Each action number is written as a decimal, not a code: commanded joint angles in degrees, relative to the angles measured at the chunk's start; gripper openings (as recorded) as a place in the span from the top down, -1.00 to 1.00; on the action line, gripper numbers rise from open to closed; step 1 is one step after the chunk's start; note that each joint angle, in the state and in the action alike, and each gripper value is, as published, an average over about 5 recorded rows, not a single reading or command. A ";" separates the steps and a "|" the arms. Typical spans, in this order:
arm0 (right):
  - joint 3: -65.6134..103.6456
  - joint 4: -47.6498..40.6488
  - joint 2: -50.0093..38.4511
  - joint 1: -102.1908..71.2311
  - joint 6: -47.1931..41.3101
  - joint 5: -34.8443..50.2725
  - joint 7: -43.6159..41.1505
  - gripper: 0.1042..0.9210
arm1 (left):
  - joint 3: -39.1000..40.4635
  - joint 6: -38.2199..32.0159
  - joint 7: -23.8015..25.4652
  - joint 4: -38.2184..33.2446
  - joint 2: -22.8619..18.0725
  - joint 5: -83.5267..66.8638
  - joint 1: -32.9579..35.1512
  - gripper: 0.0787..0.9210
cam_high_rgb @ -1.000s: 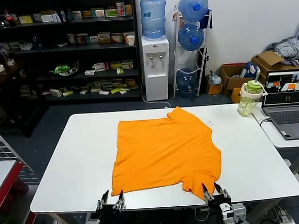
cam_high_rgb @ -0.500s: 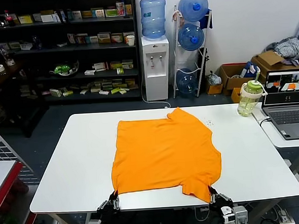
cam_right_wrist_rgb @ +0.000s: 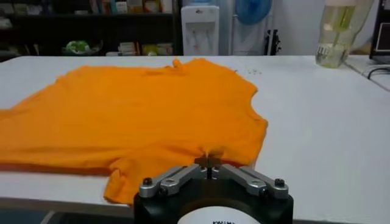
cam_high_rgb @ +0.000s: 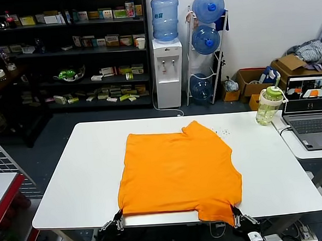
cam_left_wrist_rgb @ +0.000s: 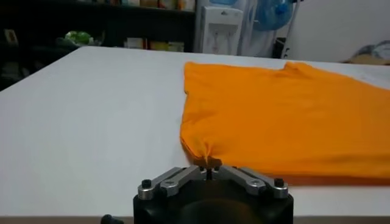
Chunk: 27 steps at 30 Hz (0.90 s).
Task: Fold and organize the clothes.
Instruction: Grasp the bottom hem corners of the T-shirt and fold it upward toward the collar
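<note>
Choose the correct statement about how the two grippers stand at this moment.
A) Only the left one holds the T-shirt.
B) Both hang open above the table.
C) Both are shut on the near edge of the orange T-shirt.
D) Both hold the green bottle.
C: each wrist view shows fabric bunched between closed fingers, the left gripper and the right gripper both pinching the near edge of the orange T-shirt at the table front.

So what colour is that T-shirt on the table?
Bright orange T-shirt, plainest in the head view.
</note>
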 commanded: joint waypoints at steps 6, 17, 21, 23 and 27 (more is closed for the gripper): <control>-0.67 2.88 -1.41 4.96 1.26 2.81 3.61 0.95 | -0.86 -0.57 -1.52 -7.12 4.13 -3.79 2.89 0.95; -6.45 -12.60 -0.71 29.15 0.16 6.89 6.44 0.95 | 2.36 -5.64 3.06 6.90 3.69 -3.03 -16.01 0.95; -8.57 -16.10 -1.10 33.43 -0.48 7.80 6.80 0.95 | 4.26 -5.51 2.77 10.40 3.55 -3.17 -21.01 0.95; -9.66 -17.59 -1.04 35.16 -0.71 8.03 6.95 0.95 | 5.18 -5.44 2.52 12.05 3.50 -3.13 -22.73 0.95; -11.49 -20.08 -0.51 38.20 -1.15 8.30 7.23 0.95 | 6.70 -5.19 1.96 15.09 3.28 -3.05 -25.65 0.95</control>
